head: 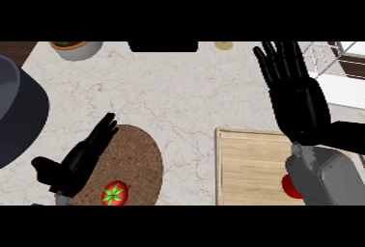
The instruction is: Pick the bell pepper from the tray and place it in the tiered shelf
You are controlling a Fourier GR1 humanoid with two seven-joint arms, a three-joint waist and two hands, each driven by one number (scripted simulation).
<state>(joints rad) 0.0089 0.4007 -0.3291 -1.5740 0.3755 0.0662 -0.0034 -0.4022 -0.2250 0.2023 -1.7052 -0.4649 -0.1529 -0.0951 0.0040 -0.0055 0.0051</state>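
A light wooden tray point(246, 164) lies at the lower right. On it a red thing point(287, 185), possibly the bell pepper, peeks out from under my right forearm, which hides most of it. My right hand point(298, 96) stands open above the tray's far edge, fingers straight and pointing to the far edge of the counter, left of the white wire tiered shelf point(329, 57) at the top right. My left hand point(80, 159) is open at the lower left, resting over a round brown woven mat point(139, 154). On that mat lies a red fruit with a green star-shaped stem point(114, 193), just right of the hand.
A large dark grey round vessel point(18, 111) fills the left edge. A potted plant point(76, 48), a black object point(162, 46) and a small pale round thing point(223, 45) line the far edge. Marble counter point(185, 96) spreads across the middle.
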